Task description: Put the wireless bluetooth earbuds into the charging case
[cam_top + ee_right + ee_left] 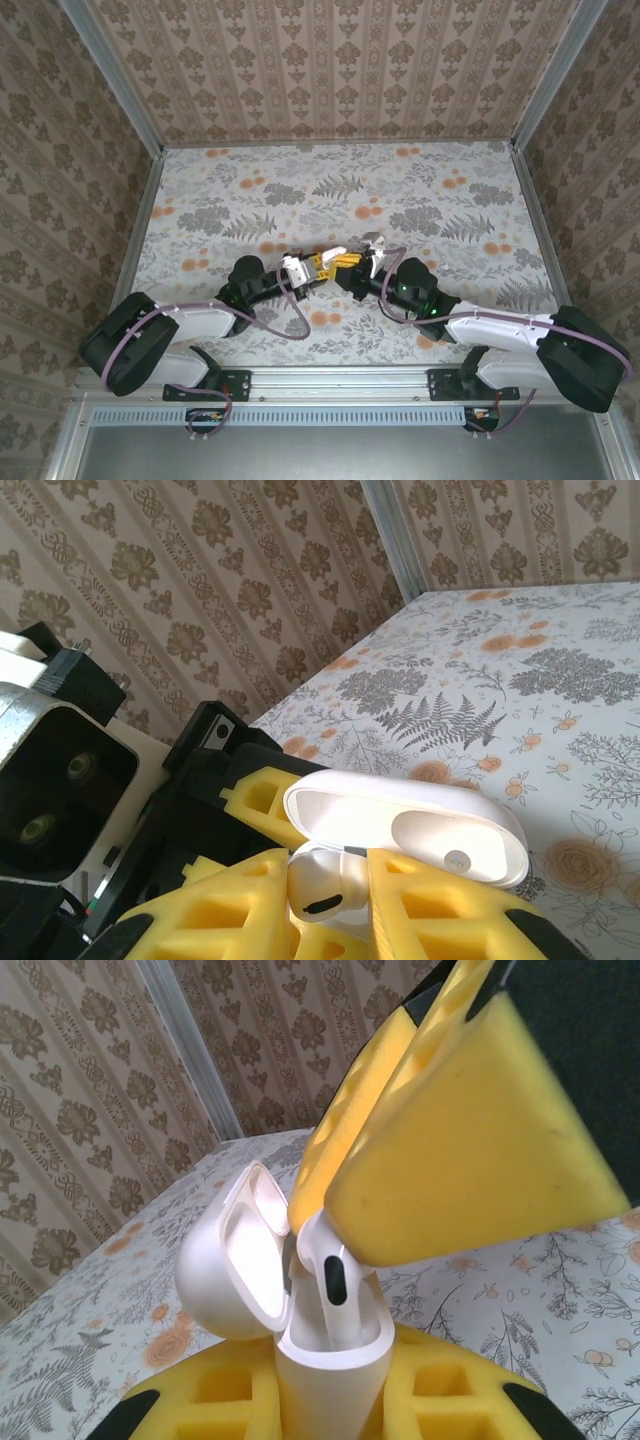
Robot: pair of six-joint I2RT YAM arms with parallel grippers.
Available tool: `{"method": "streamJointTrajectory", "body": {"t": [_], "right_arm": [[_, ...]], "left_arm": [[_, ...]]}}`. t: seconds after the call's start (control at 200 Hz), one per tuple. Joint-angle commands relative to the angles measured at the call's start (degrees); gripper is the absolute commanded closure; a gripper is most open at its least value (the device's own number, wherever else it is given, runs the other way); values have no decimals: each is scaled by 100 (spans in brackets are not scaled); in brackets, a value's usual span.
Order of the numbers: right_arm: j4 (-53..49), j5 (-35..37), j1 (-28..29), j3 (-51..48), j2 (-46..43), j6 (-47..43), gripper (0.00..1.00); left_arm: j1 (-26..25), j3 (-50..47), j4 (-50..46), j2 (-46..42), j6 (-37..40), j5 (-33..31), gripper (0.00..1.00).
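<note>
The walls (330, 60) all around are papered in brown stripes with a dark floral motif, with grey metal posts (110, 70) standing in the corners. The table (250, 190) is covered in a pale print of grey ferns and small orange flowers. Two black-and-white arms reach in from the near edge, the left arm (170, 335) and the right arm (500, 335), and they meet nose to nose about the middle of the table, lifted clear of the print. The left claw (330, 1405) has its yellow foam fingers (220, 1395) pressed in on either side of the charging case (330, 1360), a white one, gripping its lower body so that it stands upright between them. Its lid (240, 1260) is hinged open and leans away from the claw, showing a smooth, pale inside. The right claw (330, 905) comes down from above and opposite, its own yellow fingers (430, 900) opening and letting go of an earbud (318, 1255), which is white with a small dark oval on its side. That earbud sits right at the mouth of the case, just above the left claw's fingers, with its lower part already down inside the opening and its rounded head between the right claw's fingertips. Seen from the right claw, the open lid lies just beyond its fingertips, touching or nearly touching the upper finger.
</note>
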Motion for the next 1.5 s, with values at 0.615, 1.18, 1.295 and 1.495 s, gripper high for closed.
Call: {"method": "streamJointTrajectory", "body": {"t": [0.615, 1.18, 1.295, 1.495], "right_arm": [[-885, -586, -411, 126, -543, -700, 76], [-1014, -679, -407, 274, -844, -724, 76], [-1043, -732, -407, 279, -827, -736, 75], [-1131, -541, -407, 351, -733, -744, 75]], "left_arm": [[-122, 65, 12, -227, 105, 449, 91], [-124, 60, -45, -201, 97, 274, 91], [-140, 78, -36, -198, 82, 315, 91], [-140, 120, -10, -136, -62, 302, 91]]}}
